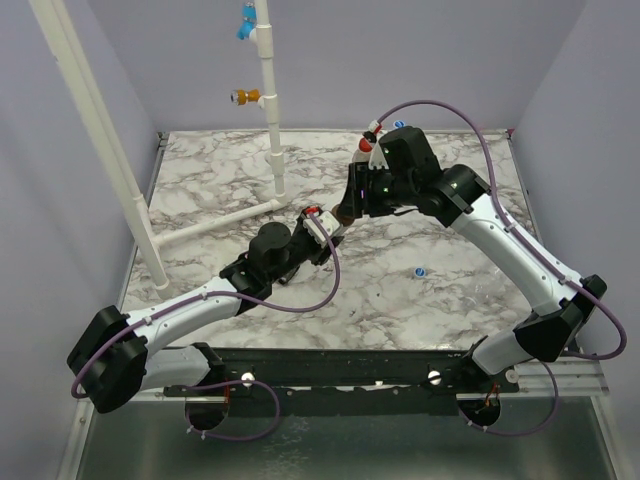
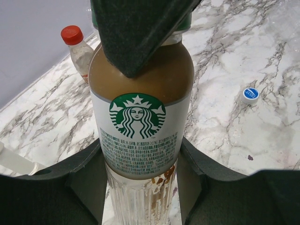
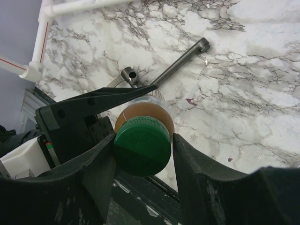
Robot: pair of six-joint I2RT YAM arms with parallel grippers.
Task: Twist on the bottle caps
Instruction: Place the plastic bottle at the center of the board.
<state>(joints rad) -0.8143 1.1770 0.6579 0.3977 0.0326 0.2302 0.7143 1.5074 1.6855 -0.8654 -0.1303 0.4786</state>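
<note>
**Both grippers on one bottle**

I had the left gripper [image 2: 141, 157] clamped around the lower body of a coffee bottle [image 2: 140, 84]. One finger pressed each side, and the bottle reached forward out of the jaws. The right gripper [image 3: 143, 139] was at the bottle's top. Its two fingers sat tight against opposite sides of the green cap [image 3: 142, 151] on the neck, so I read it as gripping that cap.

I counted three bottles. One was the bottle in my grip. Another, a second bottle [image 2: 83, 56], was on the marble table [image 1: 220, 190] beyond the left gripper and off to its left, not touching the first. The third stood at the back, behind the right gripper.

I made out four caps. One was the green one between the right fingers. A red cap [image 2: 71, 35] sat on the second bottle, and a blue one on the third. A single white-and-blue cap [image 2: 251, 94] lay loose on the table to the right of the left gripper, well apart from the bottles.

Beyond the right gripper, one metal bar [image 3: 183, 61] lay flat on the marble. The white pipe [image 1: 270, 110] at the back carried two fittings, a blue fitting [image 1: 244, 27] and an orange fitting [image 1: 246, 97].
</note>
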